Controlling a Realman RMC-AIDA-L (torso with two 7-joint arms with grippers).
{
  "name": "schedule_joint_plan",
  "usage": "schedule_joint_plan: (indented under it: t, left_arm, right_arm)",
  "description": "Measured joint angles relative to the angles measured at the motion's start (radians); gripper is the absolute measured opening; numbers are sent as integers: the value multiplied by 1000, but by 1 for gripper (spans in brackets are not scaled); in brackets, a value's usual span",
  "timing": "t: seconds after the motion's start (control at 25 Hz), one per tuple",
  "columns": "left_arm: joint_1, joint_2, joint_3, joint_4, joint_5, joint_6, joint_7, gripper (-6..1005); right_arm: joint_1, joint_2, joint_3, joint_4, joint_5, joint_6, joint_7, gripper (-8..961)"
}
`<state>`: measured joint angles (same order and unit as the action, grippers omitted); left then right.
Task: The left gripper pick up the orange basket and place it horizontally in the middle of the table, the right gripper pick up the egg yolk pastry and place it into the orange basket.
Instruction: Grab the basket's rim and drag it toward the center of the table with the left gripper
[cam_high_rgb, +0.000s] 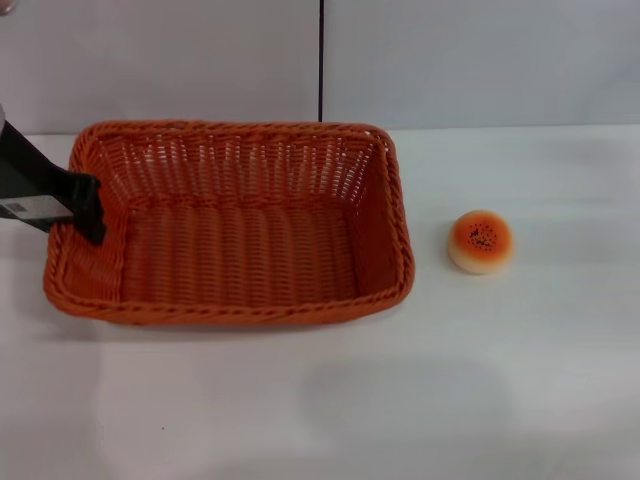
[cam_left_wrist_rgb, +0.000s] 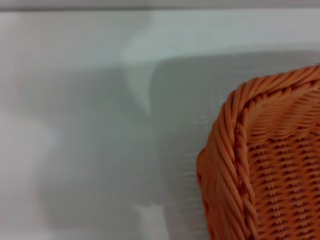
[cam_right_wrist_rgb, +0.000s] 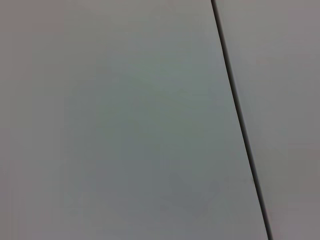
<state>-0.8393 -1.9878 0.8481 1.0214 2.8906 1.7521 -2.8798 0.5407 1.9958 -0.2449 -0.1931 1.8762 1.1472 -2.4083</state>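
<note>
Basket (cam_high_rgb: 235, 225): on the table (cam_high_rgb: 300, 400), left of centre, long side across. Left gripper (cam_high_rgb: 88, 208) clamped on its left rim. Pastry (cam_high_rgb: 481, 241) to its right, apart.

- Ahead of me, at twelve o'clock, a plain grey wall (cam_high_rgb: 160, 60) fills the far side of the head view.
- A thin dark vertical seam (cam_high_rgb: 321, 60) splits that wall into two flat panels, just about at centre.
- My right wrist camera sees only the same grey panelling, with the dark seam (cam_right_wrist_rgb: 240, 120) running slantwise across it.
- The white worktop (cam_high_rgb: 320, 400) meets the wall along a straight edge and spreads toward six o'clock.
- Light is soft and even; faint grey shadows lie on the worktop near six o'clock.
</note>
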Motion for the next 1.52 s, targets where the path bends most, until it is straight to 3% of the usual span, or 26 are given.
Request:
schedule_joint_plan:
  t: [0.2,0.4,0.96,1.16,1.44,1.52]
  left_arm:
    - [-4,-18,41,-9,-1,14,1,170]
    - [-5,-20,83,-5,-2,16,2,203]
    - [-11,-32,83,-6,-4,-5,8,293]
    - [-14,-25,77,-12,-3,9,5,380]
    - [-2,-10,82,65,-2,29,11,501]
    - [-1,-6,82,84,-2,29,12,600]
  right_arm:
    - [-1,2,0,0,0,-3,0,609]
    - [-1,4,-1,0,0,-3,0,609]
    - [-4,12,0,-4,-3,-3,0,609]
    - [-3,14,0,-5,-3,-9,0,609]
    - [2,19,-1,-6,-5,-16,0,608]
    - [1,22,-1,-8,-5,-16,0,608]
